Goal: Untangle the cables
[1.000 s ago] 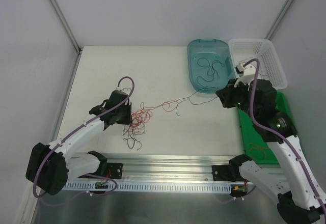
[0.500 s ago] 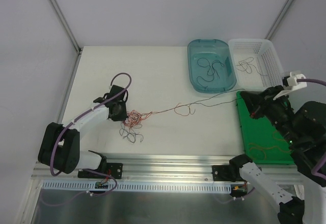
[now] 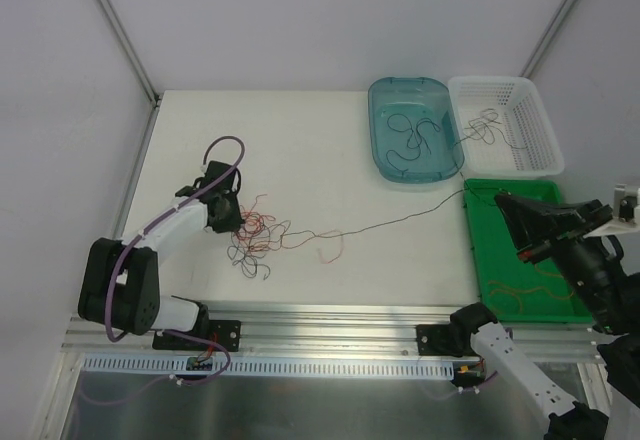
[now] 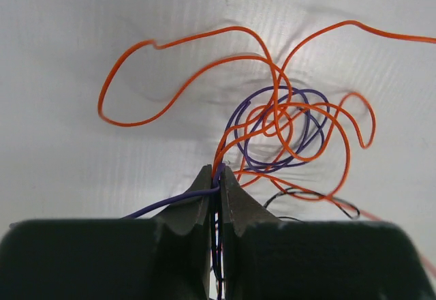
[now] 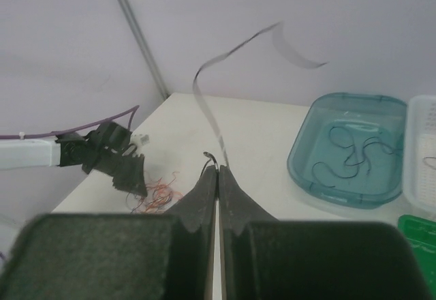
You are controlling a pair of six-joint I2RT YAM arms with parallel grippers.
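Note:
The cables form a tangle (image 3: 257, 235) of thin orange, red, purple and black strands on the white table at the left. My left gripper (image 3: 226, 216) rests on the tangle's left edge. In the left wrist view the left gripper (image 4: 218, 172) is shut on a purple cable (image 4: 174, 198), with orange loops (image 4: 279, 123) just beyond its tips. One long black cable (image 3: 400, 219) runs right from the tangle toward my right gripper (image 3: 499, 199), raised over the green tray. The right gripper (image 5: 218, 169) is shut on that black cable's end (image 5: 207, 155); a blurred strand (image 5: 204, 88) rises from it.
At the back right a teal tub (image 3: 373, 110) holds black cables (image 3: 415, 140). A white basket (image 3: 500, 82) beside it holds dark cables (image 3: 486, 125). In front of it, a green tray (image 3: 500, 250) holds an orange strand (image 3: 512, 289). A metal rail (image 3: 320, 320) lines the near edge.
My right gripper swung from beside the teal tub out over the green tray, drawing a long black cable from the tangle. The left gripper shifted slightly left on the tangle.

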